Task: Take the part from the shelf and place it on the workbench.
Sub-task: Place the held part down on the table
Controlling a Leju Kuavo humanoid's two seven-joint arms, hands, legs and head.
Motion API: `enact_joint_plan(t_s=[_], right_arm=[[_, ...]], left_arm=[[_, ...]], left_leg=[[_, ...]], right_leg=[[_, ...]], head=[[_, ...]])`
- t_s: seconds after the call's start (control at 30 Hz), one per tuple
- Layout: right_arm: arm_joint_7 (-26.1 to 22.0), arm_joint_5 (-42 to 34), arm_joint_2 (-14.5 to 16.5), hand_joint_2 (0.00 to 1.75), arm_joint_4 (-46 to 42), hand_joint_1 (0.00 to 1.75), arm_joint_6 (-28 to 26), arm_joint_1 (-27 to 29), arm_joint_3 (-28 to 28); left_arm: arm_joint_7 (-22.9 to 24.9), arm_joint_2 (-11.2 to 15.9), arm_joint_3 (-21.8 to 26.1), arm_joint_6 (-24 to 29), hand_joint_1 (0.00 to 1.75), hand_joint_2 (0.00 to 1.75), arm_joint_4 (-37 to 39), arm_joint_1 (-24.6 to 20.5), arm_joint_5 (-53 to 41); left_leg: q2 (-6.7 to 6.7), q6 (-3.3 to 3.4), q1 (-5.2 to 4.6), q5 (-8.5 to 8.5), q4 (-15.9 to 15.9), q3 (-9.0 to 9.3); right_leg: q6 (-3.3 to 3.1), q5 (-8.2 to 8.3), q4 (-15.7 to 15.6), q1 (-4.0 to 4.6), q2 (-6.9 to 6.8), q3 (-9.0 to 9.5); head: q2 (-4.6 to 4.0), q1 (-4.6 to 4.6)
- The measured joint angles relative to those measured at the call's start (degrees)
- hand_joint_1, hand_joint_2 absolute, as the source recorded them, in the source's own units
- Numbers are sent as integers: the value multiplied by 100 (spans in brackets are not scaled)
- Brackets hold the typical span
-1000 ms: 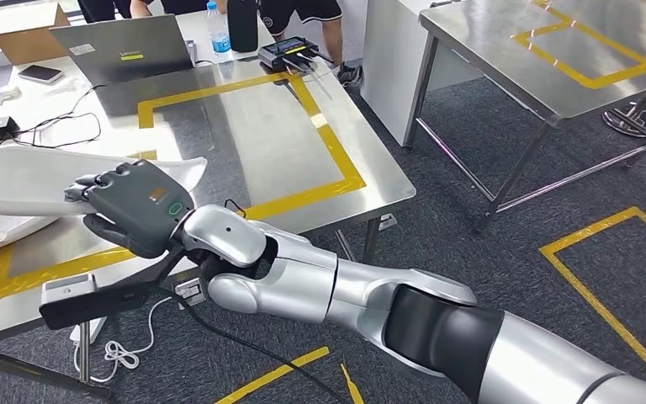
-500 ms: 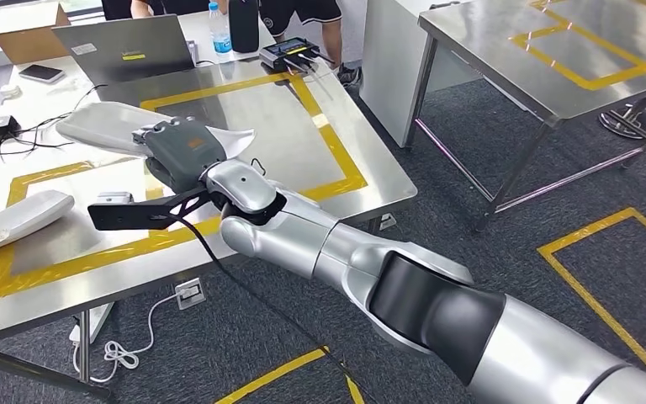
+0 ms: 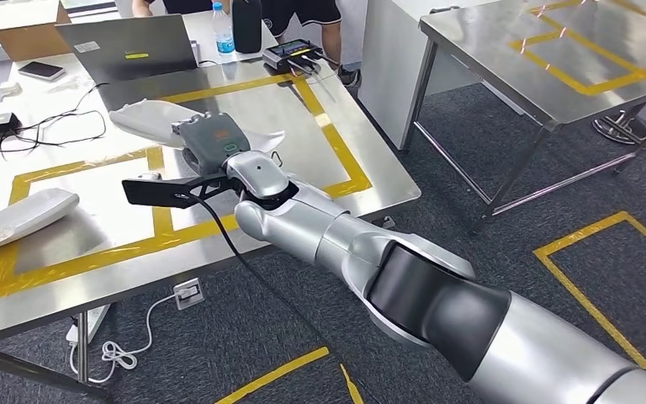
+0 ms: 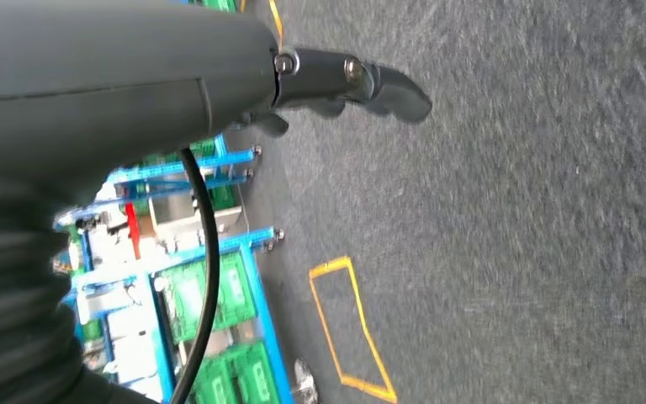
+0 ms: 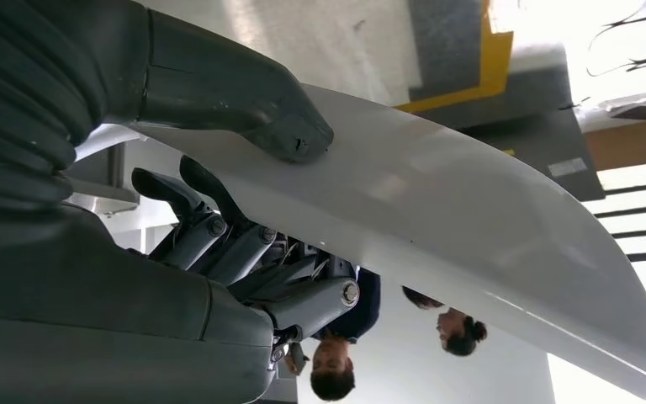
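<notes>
My right hand (image 3: 210, 143) grips a long white curved part (image 3: 147, 118) and holds it above the steel workbench (image 3: 370, 181), over the boundary between two yellow-taped frames. In the right wrist view the thumb (image 5: 244, 109) presses on one face of the part (image 5: 471, 210) and the dark fingers (image 5: 219, 236) curl under the other. A second white part (image 3: 21, 215) lies across the left edge of the nearer tape frame. My left hand (image 4: 345, 80) hangs over dark carpet with nothing in it and its fingers stretched out.
A laptop (image 3: 126, 46), a water bottle (image 3: 221, 29), a phone, cables and a cardboard box crowd the workbench's far side. People stand behind it. Another steel table (image 3: 538, 59) with yellow tape stands at the right, across a carpeted aisle.
My right arm has swung right and farther across the workbench with the white part, from over the near left frame to the frames' boundary. The second part at the left has stayed in sight.
</notes>
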Motion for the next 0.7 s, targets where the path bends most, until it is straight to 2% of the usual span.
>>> enact_joint_plan(t_s=[0.07,0.1,0.13,0.23,0.3,0.33,0.4,0.43,0.47,0.5,0.53,0.57,0.6,0.63,0.67,0.7], right_arm=[[8,12,6,175,79,175,2,-11,-28],[10,21,13,175,119,175,4,-18,-48],[17,30,22,175,159,175,8,-22,-67],[48,57,40,175,276,175,26,-29,-129],[50,68,50,175,316,175,32,-45,-171],[48,70,54,175,330,175,34,-57,-180],[42,72,56,175,373,175,47,-64,-189],[37,73,56,175,398,175,57,-56,-190],[34,72,56,175,424,175,66,-44,-190],[31,72,56,175,445,175,74,-34,-191],[30,72,56,175,461,175,82,-31,-191],[30,72,56,175,473,175,95,-32,-193],[31,73,56,175,485,175,110,-41,-198],[34,74,56,175,497,175,129,-51,-206],[41,75,57,175,513,175,147,-58,-219],[52,77,57,175,531,175,161,-63,-233]], left_arm=[[-1,0,0,0,0,175,0,2,-1],[-2,4,0,0,0,175,-1,-1,-2],[-2,8,0,0,0,175,-1,-4,-5],[-4,19,0,0,0,175,-1,3,-16],[-4,21,0,0,0,175,0,5,-20],[-5,24,0,0,0,175,0,-2,-20],[-3,25,0,0,0,175,0,-13,-20],[-2,26,0,0,0,175,1,-12,-20],[0,26,0,0,0,175,1,-6,-20],[2,26,0,0,0,175,2,0,-20],[3,27,0,0,0,175,2,5,-20],[6,28,0,0,0,175,1,6,-20],[9,30,0,0,0,175,1,4,-19],[14,32,0,0,0,175,1,-3,-19],[17,32,0,0,0,175,2,-9,-18],[19,31,0,0,0,175,3,-12,-16]], left_leg=[[-6,-63,22,-53,60,-4],[-10,-104,24,-84,93,-12],[-14,-146,20,-106,111,-18],[-35,-266,29,-124,74,-6],[70,-322,32,-188,184,-53],[157,-338,27,-284,401,-161],[310,-350,15,-557,1138,-560],[332,-351,14,-651,1496,-776],[340,-345,13,-649,1695,-923],[343,-333,11,-537,1678,-961],[349,-315,8,-330,1436,-881],[373,-288,1,-78,1034,-718],[410,-262,-24,93,648,-535],[439,-229,-45,187,351,-394],[459,-200,-65,208,179,-314],[455,-171,-81,162,144,-293]], right_leg=[[24,374,-738,-31,14,338],[12,491,-1068,-32,32,499],[-15,535,-1271,-27,47,601],[-159,513,-1342,4,43,648],[-248,511,-1376,-9,16,696],[-288,504,-1393,-18,-2,729],[-341,464,-1399,-2,-40,781],[-352,441,-1397,8,-56,803],[-357,414,-1394,17,-69,830],[-354,385,-1391,23,-80,863],[-346,351,-1387,26,-90,904],[-332,311,-1385,28,-102,949],[-307,270,-1379,42,-111,983],[-281,238,-1375,55,-119,1001],[-251,216,-1377,69,-127,1009],[-221,204,-1385,82,-138,1011]], head=[[0,5],[0,6],[0,6],[0,3],[0,-10],[0,-22],[0,-45],[0,-45],[0,-45],[0,-45],[0,-44],[0,-45],[0,-56],[0,-66],[0,-71],[0,-74]])
